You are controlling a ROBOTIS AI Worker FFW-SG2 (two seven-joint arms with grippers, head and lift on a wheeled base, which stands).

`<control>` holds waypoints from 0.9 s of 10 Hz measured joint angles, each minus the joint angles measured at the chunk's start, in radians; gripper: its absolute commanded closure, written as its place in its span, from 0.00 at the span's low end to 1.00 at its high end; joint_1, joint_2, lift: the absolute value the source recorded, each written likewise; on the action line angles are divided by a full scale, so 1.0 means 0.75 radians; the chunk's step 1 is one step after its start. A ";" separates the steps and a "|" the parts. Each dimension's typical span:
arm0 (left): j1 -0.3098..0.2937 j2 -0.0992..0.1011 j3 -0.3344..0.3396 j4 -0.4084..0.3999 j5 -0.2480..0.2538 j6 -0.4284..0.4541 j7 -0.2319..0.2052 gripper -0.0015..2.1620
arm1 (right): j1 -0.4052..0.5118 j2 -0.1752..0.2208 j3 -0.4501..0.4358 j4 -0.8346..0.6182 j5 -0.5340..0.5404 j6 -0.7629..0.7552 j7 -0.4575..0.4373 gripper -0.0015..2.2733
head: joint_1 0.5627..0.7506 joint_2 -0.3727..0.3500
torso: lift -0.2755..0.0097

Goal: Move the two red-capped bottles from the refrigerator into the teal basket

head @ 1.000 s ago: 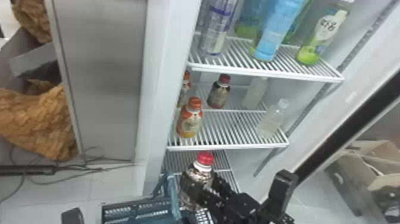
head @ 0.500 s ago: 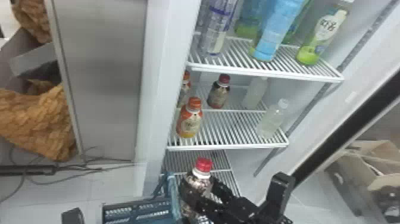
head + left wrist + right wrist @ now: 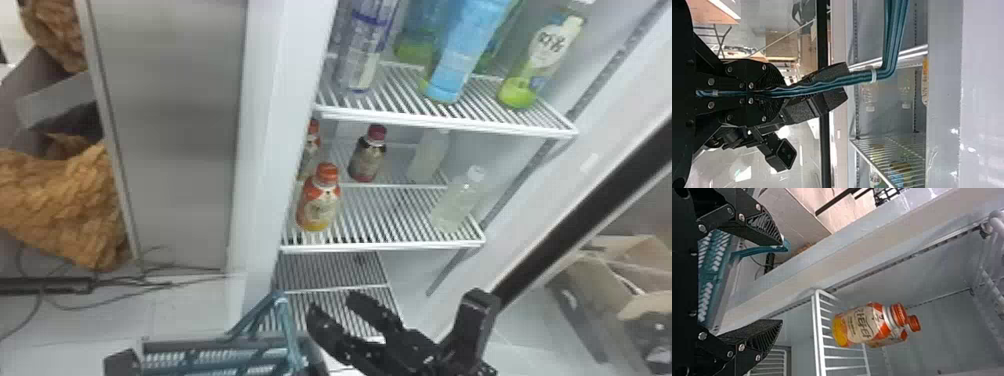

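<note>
On the middle refrigerator shelf stands a red-capped dark bottle (image 3: pixel 367 154), behind and right of an orange-capped bottle (image 3: pixel 319 200). The teal basket (image 3: pixel 215 345) is at the bottom of the head view, its handle (image 3: pixel 284 310) up beside my right gripper (image 3: pixel 334 306). That gripper is open, nothing between its fingers. Part of my left gripper (image 3: pixel 122 362) is left of the basket. In the left wrist view my left gripper (image 3: pixel 841 84) is shut on the teal handle (image 3: pixel 895 43). My right gripper (image 3: pixel 781 282) is near the basket (image 3: pixel 709 278) in its wrist view.
The wire shelf (image 3: pixel 390 245) juts out above my right gripper. Clear bottles (image 3: pixel 456 200) stand at its right side; tall bottles fill the shelf above. The refrigerator's left wall (image 3: pixel 270 125) rises behind the basket. Cardboard boxes (image 3: pixel 625 295) lie at the right.
The red-capped bottle in my right gripper sank slightly and was then let go. The fingers have spread and hold nothing now. The basket has hardly moved.
</note>
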 measured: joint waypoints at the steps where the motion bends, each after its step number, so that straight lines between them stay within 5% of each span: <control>1: 0.001 0.000 -0.001 0.000 0.001 0.000 0.000 0.51 | -0.005 0.005 -0.009 0.012 0.004 -0.044 0.000 0.16 | 0.70 0.03 | 0.17; 9: 0.003 -0.004 -0.011 0.000 0.006 -0.007 -0.007 0.51 | -0.171 0.031 -0.118 0.221 0.097 -0.482 -0.089 0.16 | 0.70 0.03 | 0.17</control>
